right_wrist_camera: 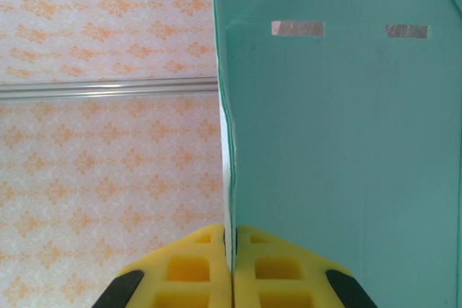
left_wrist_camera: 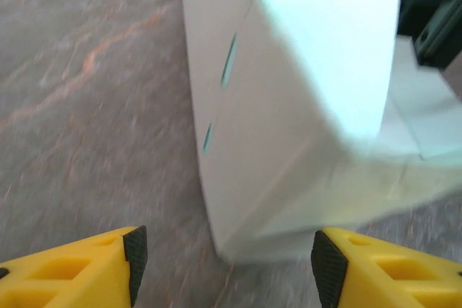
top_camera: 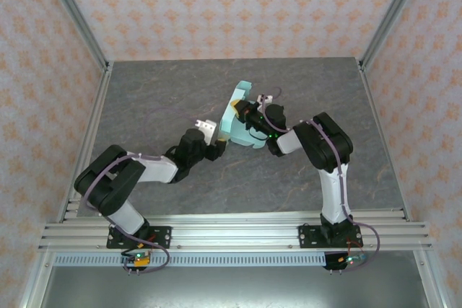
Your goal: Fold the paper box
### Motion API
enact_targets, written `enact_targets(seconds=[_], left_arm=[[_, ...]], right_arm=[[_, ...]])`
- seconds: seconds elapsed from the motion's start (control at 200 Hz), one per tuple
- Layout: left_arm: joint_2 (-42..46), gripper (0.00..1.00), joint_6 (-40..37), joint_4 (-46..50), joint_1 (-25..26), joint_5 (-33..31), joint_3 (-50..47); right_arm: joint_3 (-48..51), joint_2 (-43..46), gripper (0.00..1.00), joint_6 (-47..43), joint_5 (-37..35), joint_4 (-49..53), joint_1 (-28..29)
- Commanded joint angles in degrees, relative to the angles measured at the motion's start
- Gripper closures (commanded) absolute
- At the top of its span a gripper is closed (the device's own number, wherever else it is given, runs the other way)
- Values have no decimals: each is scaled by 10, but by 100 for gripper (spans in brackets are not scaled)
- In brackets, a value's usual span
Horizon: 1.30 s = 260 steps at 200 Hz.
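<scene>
At table [top_camera: 144, 99] centre: right gripper [right_wrist_camera: 231, 254], pads pinching one panel edge of the box [right_wrist_camera: 339, 142], which is held up, tilted. Left gripper [left_wrist_camera: 224, 250], jaws spread, empty, facing the box's lower corner. Advice: right pinch firm; left takes the lower flap squarely and bends along the score.

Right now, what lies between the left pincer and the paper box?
Bare grey table, as the left wrist view shows: the open left pincer straddles the near corner of the paper box.
</scene>
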State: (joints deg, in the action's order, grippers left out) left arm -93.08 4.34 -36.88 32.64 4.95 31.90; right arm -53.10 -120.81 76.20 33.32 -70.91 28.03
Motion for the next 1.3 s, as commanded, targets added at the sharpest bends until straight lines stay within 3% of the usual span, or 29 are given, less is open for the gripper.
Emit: enact_targets(seconds=[0.0, 0.255, 0.576, 0.781, 1.046, 1.296], left_arm=[[-28, 38, -19, -33, 2, 16, 44], [-80, 54, -20, -14, 6, 5, 102], [-120, 53, 13, -32, 15, 10, 118], [-136, 48, 20, -28, 28, -3, 141], [-139, 54, 45, 7, 29, -89, 176], [-160, 51, 72, 1, 36, -74, 207]], right_arm=[[4, -17, 93, 4, -24, -29, 10], [0, -27, 95, 21, -53, -39, 21], [38, -5, 96, 33, -138, -53, 49], [46, -1, 96, 51, -185, -74, 59], [76, 32, 96, 36, -219, -70, 69], [90, 43, 96, 38, -258, -64, 93]])
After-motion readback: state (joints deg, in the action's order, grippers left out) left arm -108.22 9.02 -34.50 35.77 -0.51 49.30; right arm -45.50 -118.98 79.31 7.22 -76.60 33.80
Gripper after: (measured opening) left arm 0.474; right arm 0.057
